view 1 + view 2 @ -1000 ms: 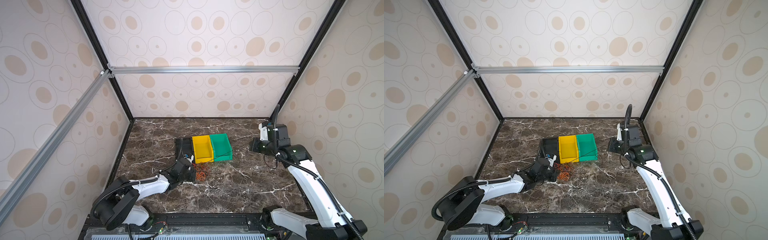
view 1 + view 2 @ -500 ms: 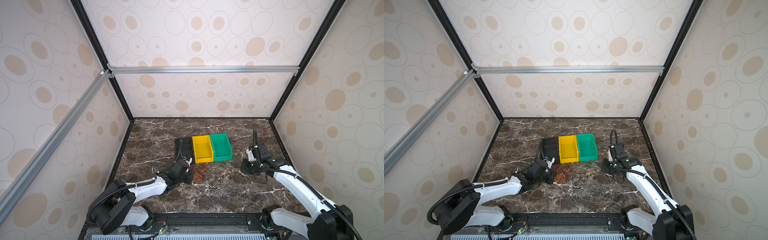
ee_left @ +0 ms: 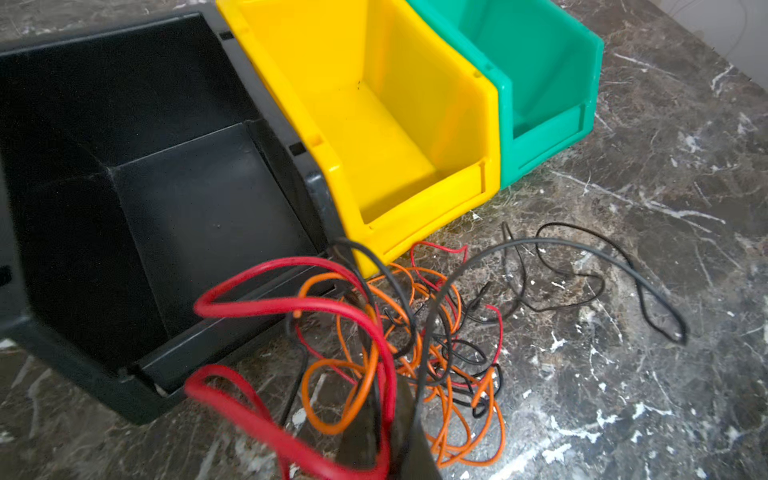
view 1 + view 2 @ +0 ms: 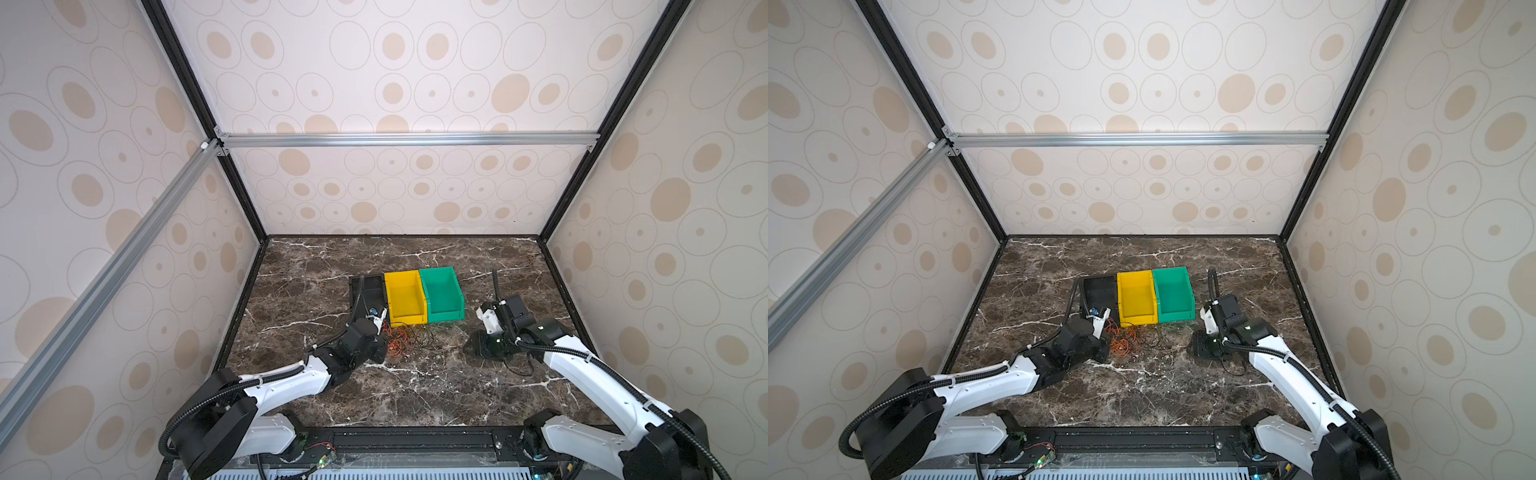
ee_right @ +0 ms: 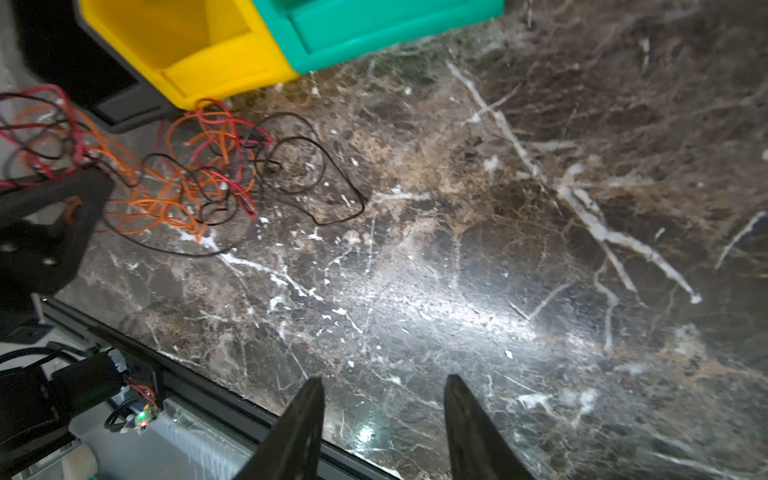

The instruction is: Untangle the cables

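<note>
Left gripper (image 3: 395, 424) is clamped tight on strands of the cables (image 3: 374, 332) (red, orange and black tangle). The tangle lies on the marble tabletop (image 4: 415, 395), just in front of the black bin (image 3: 166, 208) and yellow bin (image 3: 374, 124). Right gripper (image 5: 382, 399) hovers over the marble, well apart from the tangle, fingers (image 5: 307, 415) parted, holding nothing.

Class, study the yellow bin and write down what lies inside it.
Nothing shows inside the yellow bin: only its bare floor and walls. The cables are all outside, in front of its low front lip, which hides a thin strip of floor.
</note>
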Action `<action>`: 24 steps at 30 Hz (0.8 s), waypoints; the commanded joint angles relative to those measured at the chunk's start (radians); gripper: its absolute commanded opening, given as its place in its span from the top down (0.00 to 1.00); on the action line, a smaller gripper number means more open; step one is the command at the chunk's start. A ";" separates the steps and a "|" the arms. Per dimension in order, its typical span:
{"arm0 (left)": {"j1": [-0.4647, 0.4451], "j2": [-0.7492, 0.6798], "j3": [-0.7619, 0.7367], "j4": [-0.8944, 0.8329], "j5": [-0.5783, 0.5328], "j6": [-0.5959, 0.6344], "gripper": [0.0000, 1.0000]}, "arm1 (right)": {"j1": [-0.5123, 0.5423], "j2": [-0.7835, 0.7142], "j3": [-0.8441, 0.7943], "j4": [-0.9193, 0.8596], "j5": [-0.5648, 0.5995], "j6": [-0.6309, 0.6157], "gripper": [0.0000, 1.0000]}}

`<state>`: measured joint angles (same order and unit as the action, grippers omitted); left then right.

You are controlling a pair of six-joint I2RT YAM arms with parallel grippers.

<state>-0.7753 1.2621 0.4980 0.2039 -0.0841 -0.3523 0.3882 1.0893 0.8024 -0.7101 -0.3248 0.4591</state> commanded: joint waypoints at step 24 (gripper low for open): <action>-0.041 -0.084 -0.036 0.106 0.064 0.097 0.95 | 0.243 0.605 0.334 0.457 -0.279 -0.023 0.58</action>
<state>-0.8070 1.1931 0.4648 0.2764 -0.0212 -0.2752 0.6140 1.6905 1.1259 -0.2581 -0.5831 0.4446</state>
